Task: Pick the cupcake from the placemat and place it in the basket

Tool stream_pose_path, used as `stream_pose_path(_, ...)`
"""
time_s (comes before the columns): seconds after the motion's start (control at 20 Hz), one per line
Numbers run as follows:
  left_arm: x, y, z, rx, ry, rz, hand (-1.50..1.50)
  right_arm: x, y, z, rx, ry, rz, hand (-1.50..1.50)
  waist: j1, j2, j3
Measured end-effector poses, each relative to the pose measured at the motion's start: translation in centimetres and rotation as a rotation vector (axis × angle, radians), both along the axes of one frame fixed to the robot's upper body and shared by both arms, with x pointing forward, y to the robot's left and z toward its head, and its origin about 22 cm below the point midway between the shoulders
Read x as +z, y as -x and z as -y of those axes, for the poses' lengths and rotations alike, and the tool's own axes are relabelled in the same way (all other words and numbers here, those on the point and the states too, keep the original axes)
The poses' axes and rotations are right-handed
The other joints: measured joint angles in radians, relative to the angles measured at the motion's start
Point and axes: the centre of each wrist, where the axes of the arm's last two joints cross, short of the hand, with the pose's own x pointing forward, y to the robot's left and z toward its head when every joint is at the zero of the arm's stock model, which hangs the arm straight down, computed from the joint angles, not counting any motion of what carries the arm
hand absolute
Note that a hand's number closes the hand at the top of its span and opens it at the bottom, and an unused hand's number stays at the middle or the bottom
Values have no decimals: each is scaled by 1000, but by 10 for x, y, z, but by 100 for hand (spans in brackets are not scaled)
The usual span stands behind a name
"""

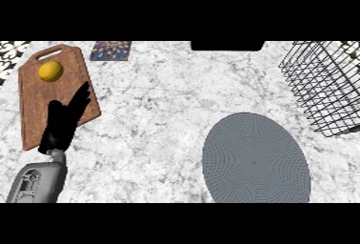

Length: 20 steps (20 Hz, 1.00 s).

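Observation:
A grey oval placemat (pixel 255 158) lies on the marble counter at the lower right, with nothing on it. No cupcake shows anywhere in the head view. A black wire basket (pixel 325 86) stands at the right edge, and I see nothing inside it. My left hand (pixel 65 124) rests at the lower left with its fingers straight and pointing up, over the edge of a cutting board. My right hand does not show.
A brown wooden cutting board (pixel 42 95) lies at the left with a yellow lemon (pixel 51 71) on it. A small patterned square (pixel 111 50) sits at the back left. A dark object (pixel 227 45) sits at the back edge.

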Motion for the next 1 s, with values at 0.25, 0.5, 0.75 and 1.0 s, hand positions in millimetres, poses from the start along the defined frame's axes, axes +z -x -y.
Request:
stream_pose_path(0.25, 2, -1, 5, 1, 0, -4, 0, 2, -19, 50, -95, 91, -84, 150, 3, 0, 1)
stream_pose_path(0.5, 5, 3, 5, 0, 5, -3, 0, -12, -28, 104, -147, 132, -119, 150, 4, 0, 2)
stream_pose_path(0.75, 2, 2, 7, 2, 6, -8, 0, -36, -33, 153, -105, 129, -122, 150, 4, 1, 1)
stream_pose_path(1.0, -2, 1, 7, -4, 4, -1, 0, -57, -42, 179, -63, 110, -146, 150, 6, 1, 2)
